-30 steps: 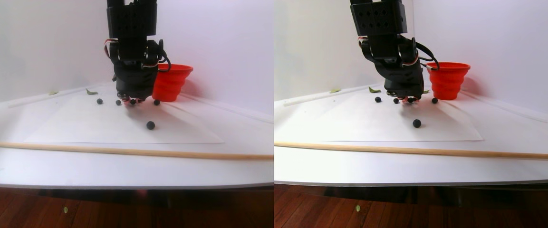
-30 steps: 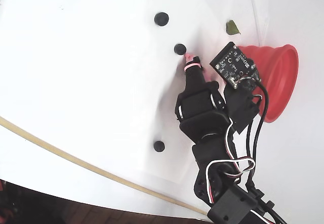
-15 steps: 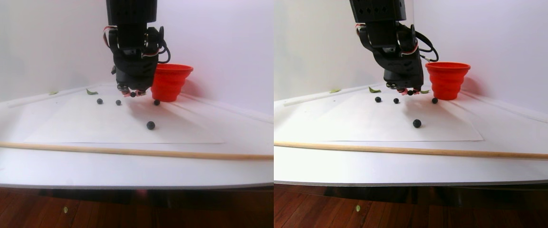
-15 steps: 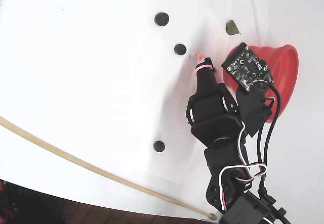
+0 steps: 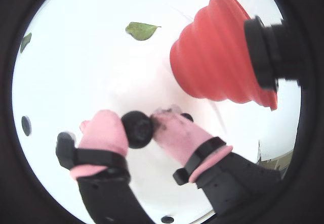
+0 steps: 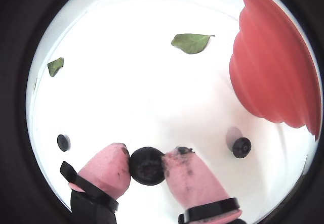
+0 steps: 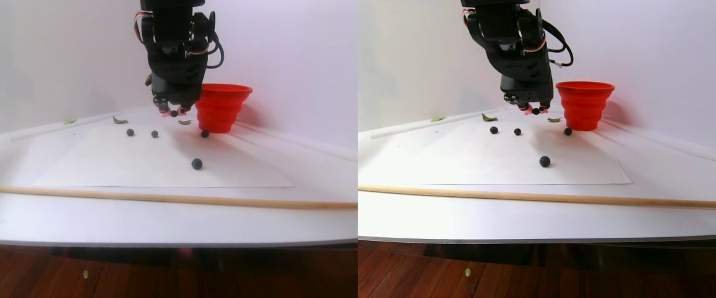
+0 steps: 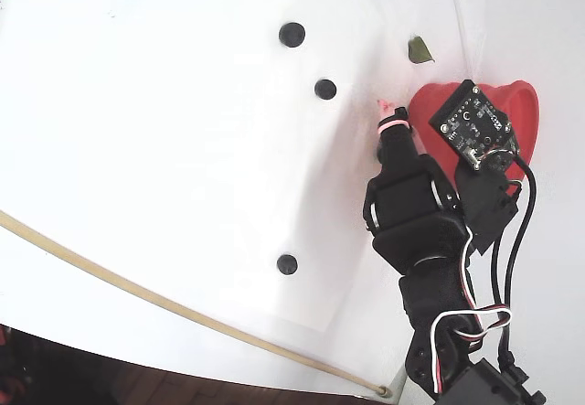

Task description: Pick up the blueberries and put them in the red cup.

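Since a second ago the hand [image 7: 173, 112] has risen off the surface [image 7: 146, 211] and shifted toward the red cup [image 7: 222, 107], carrying one berry.

Wrist views: the pink-tipped fingers [image 5: 104, 133] are closed on a held blueberry [image 5: 136, 129], pinched between both pads. The same berry [image 6: 147, 165] appears in the other wrist view, with the cup's ribbed wall [image 6: 276, 67] up to the right and a loose blueberry [image 6: 242, 147] lying near the cup's base. A green leaf scrap [image 6: 191, 42] lies beyond; another berry [image 6: 63, 142] sits far left.

Stereo pair view: the hand hangs above the white sheet, just left of the cup and below its rim. Four blueberries remain on the surface; one [image 7: 197, 163] lies nearest the camera, well apart from the rest. A wooden stick [image 7: 146, 197] crosses the foreground.

Fixed view: the fingertip [image 8: 393, 117] points past the cup [image 8: 523, 103], close beside its base, partly masked by the wrist camera board [image 8: 475, 123]. Three berries are visible; two [image 8: 325, 89] lie close together.

Judgement: the grasp has succeeded; more lift is needed to clear the rim before release.
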Motion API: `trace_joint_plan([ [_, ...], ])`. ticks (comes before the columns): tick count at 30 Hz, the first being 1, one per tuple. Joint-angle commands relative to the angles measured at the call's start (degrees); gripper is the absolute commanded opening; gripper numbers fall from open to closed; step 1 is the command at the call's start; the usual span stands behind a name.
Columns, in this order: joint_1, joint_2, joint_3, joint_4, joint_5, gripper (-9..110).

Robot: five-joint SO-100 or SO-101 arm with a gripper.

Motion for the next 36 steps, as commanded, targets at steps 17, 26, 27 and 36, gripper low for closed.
trace_joint_plan([
  [17,2.55,17.05,3.34,5.98,-0.53,11],
  [26,3.16,20.3,4.57,8.26,-1.14,11],
  [27,3.25,20.83,4.66,8.79,-1.23,11],
  [36,3.69,25.22,5.54,12.66,-1.23,11],
])
